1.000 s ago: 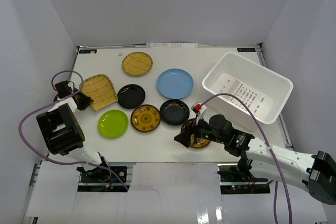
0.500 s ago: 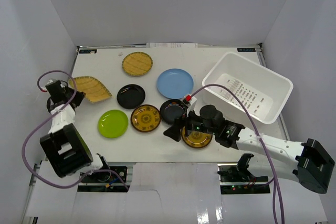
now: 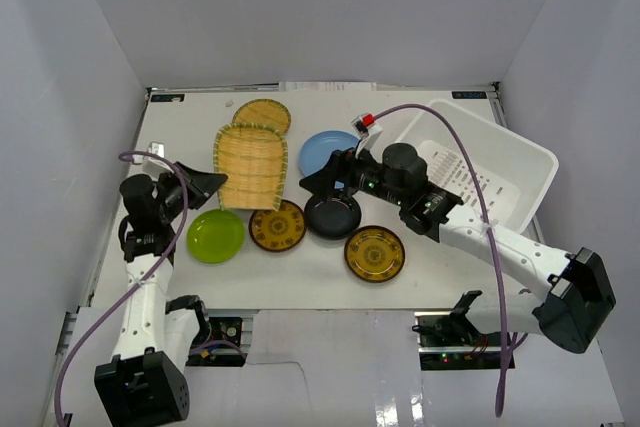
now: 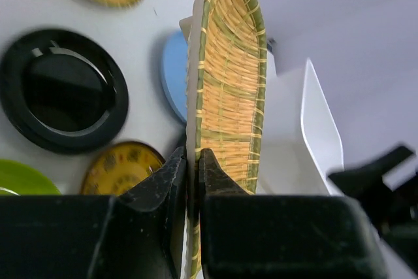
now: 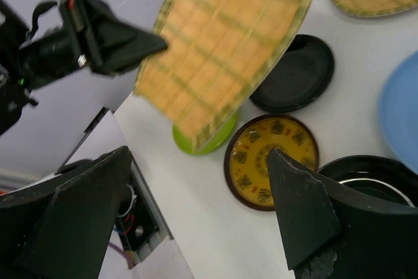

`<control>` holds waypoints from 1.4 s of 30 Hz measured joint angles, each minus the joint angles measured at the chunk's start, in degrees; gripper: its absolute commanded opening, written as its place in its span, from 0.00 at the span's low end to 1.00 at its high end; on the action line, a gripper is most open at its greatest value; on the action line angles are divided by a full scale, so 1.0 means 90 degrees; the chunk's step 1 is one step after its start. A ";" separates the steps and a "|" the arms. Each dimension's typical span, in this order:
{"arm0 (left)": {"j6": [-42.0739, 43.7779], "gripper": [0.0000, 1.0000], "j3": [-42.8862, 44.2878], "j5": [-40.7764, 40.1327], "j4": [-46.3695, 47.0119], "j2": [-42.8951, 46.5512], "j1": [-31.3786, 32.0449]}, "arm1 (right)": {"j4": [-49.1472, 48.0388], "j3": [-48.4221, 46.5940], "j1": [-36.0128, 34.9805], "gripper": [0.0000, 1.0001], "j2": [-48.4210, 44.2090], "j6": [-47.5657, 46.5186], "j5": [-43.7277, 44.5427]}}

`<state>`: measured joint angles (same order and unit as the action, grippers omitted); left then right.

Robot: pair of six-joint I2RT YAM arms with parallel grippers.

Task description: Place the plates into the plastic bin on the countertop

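Right now I am pinching the tan woven-look plate [image 4: 228, 96] by its rim with my left gripper [image 4: 192, 168]. The two fingers are closed on either side of the edge, so the plate is standing nearly on edge in the left wrist view. Gripping the rim is, I judge, the only purchase such a shallow plate offers two narrow fingers.

In the overhead view the plate is hanging above the white desk [image 3: 450, 267] at centre left. It is partly covering the second tan woven plate [image 3: 262, 112] further up the frame. One glossy black plate [image 4: 62, 89] is lying below it.

The white rectangular plastic bin [image 3: 510, 172] is sitting at the upper right, well apart from the held plate, with no plate showing inside.

My right gripper [image 3: 320, 179] is hovering with its jaws spread wide and holding nothing. It is between the light blue plate [image 3: 322, 150] and the other black plate [image 3: 333, 215], facing the woven plate. I judge it is waiting there for a handover, since the bin is lying on that arm's side.

The lime green plate [image 3: 215, 235] and both amber patterned plates [image 3: 277, 225] [image 3: 374, 253] are resting flat on the desk along the lower middle.
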<state>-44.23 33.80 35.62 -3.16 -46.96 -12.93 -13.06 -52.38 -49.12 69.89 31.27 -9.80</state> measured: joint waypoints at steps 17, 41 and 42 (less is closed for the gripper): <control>-0.1503 0.35 -0.1224 0.2441 0.2812 0.0046 0.1083 | -0.0143 -0.0114 0.0658 0.08 0.0947 0.0743 -0.0408; 0.0289 0.98 -0.0704 0.2737 0.1297 0.0041 0.3109 | 0.1443 0.1010 0.5763 0.08 -0.2212 0.1185 0.3050; 0.0369 0.98 -0.0665 0.2684 0.1163 0.0053 0.3143 | 0.1532 0.1124 0.5860 0.08 -0.2229 0.1200 0.3201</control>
<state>-40.91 27.81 59.77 7.31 -46.48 15.35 0.73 -42.26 3.62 49.82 42.06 19.00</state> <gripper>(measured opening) 0.978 0.264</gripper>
